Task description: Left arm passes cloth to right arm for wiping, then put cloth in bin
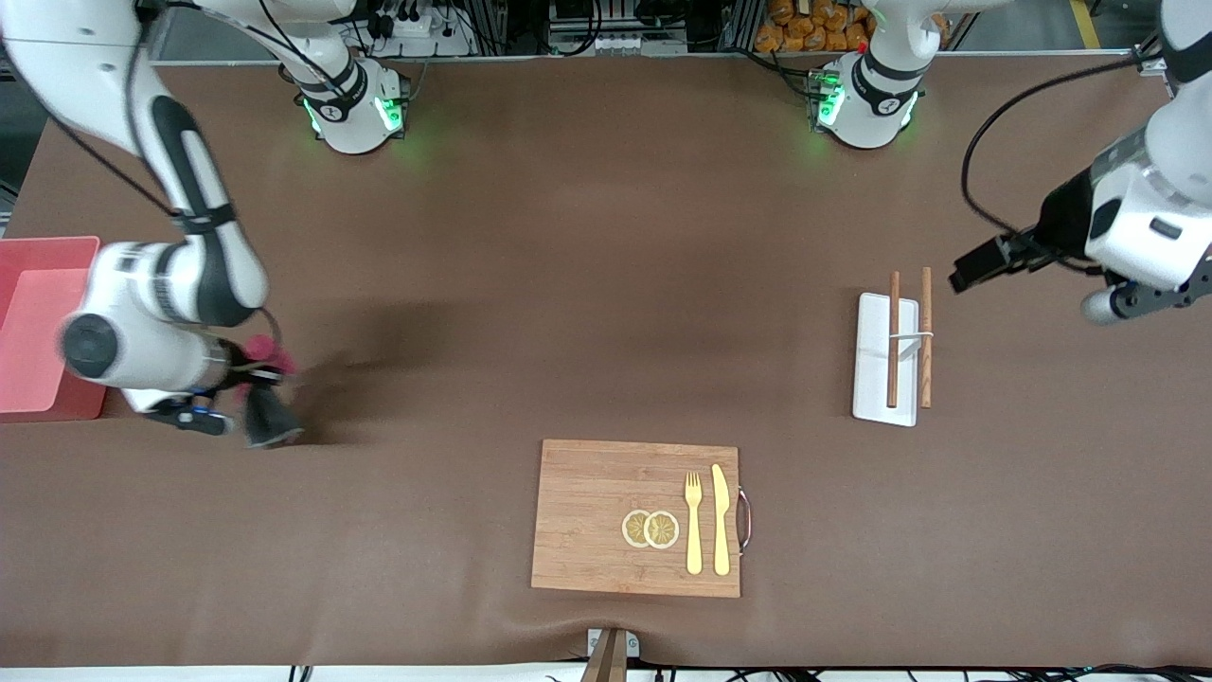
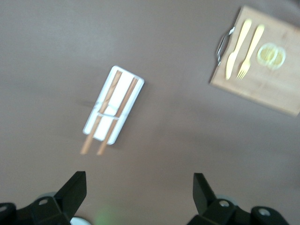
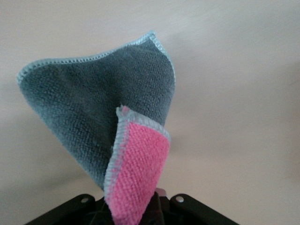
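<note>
My right gripper (image 1: 258, 384) is shut on the cloth (image 1: 271, 421), a rag with a magenta-pink face and a dark grey face. It holds the cloth just above the table, beside the pink bin (image 1: 38, 332) at the right arm's end. In the right wrist view the cloth (image 3: 93, 103) fans out from the shut gripper (image 3: 136, 213), grey face spread and pink face folded over. My left gripper (image 1: 961, 275) is open and empty, up in the air at the left arm's end. The left wrist view shows its fingers (image 2: 75, 187) wide apart around the gripper's middle (image 2: 138, 183).
A wooden cutting board (image 1: 587, 511) with a fork, a knife and two lemon slices lies near the front camera; it also shows in the left wrist view (image 2: 272, 89). A white tray (image 1: 871, 379) with two chopsticks lies toward the left arm's end.
</note>
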